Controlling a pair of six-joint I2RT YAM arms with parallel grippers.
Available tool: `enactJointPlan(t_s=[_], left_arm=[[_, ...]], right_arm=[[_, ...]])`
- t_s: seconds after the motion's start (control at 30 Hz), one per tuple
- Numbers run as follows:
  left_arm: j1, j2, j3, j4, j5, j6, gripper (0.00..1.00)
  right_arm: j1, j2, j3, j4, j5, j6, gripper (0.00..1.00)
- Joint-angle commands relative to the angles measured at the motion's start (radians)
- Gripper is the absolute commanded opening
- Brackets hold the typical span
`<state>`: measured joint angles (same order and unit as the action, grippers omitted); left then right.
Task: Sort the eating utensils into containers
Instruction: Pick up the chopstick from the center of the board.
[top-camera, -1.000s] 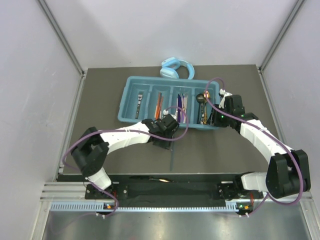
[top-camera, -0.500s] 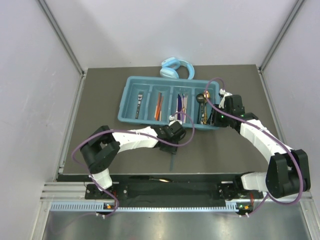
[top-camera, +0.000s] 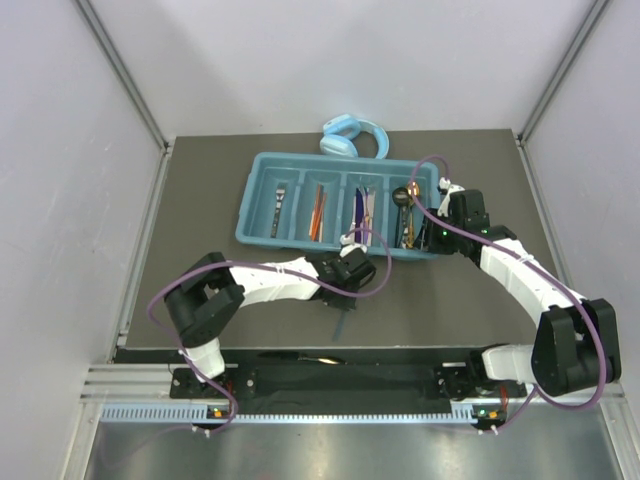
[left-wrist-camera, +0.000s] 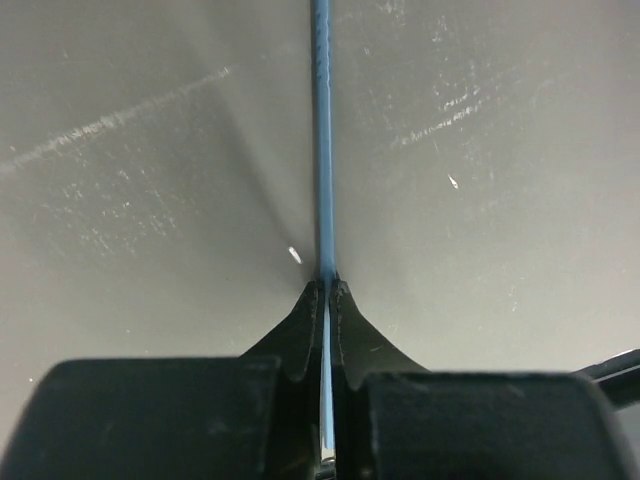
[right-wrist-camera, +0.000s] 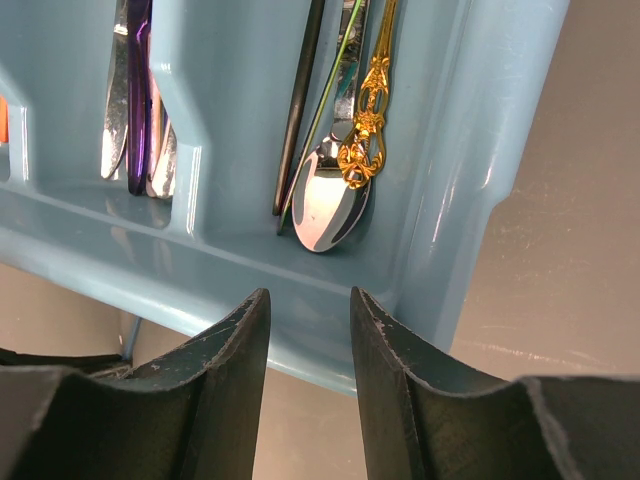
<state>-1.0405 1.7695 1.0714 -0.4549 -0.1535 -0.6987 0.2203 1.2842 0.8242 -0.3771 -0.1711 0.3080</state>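
A slim blue utensil (left-wrist-camera: 320, 120) lies flat on the dark table in front of the tray and shows as a thin line (top-camera: 340, 322) in the top view. My left gripper (left-wrist-camera: 326, 285) is shut on it, low over the table (top-camera: 338, 292). The teal cutlery tray (top-camera: 258, 178) holds a silver fork (top-camera: 279, 207), orange chopsticks (top-camera: 318, 210), purple knives (top-camera: 361, 210) and spoons (top-camera: 404, 212) in its compartments. My right gripper (right-wrist-camera: 308, 300) stands open and empty over the tray's near right corner (top-camera: 431, 236). Below it lie a silver spoon (right-wrist-camera: 325, 205) and a gold spoon handle (right-wrist-camera: 370, 110).
Light blue headphones (top-camera: 352, 137) lie behind the tray at the table's far edge. The tray's near wall (right-wrist-camera: 230, 290) sits just under the right fingers. A thin shiny piece (top-camera: 320, 357) rests on the black rail between the arm bases. White walls enclose the table on three sides.
The left gripper has slid right along the table front of the tray and shut on the blue utensil. The right arm has not moved.
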Motion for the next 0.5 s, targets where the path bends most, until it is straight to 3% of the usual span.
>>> enactJointPlan(t_s=[0.0,0.23,0.47], left_arm=[[-0.012,0.004,-0.074,-0.01,0.057,-0.022,0.0],[-0.021,-0.148,-0.171,-0.033,0.037,-0.028,0.0],[-0.02,-0.33,-0.091,-0.206,-0.108,-0.013,0.0]], right_arm=[[-0.01,0.007,-0.016,-0.055,0.012,-0.004,0.38],[-0.01,0.012,-0.011,-0.054,0.012,-0.004,0.38],[-0.01,0.015,-0.011,-0.052,0.012,-0.004,0.38]])
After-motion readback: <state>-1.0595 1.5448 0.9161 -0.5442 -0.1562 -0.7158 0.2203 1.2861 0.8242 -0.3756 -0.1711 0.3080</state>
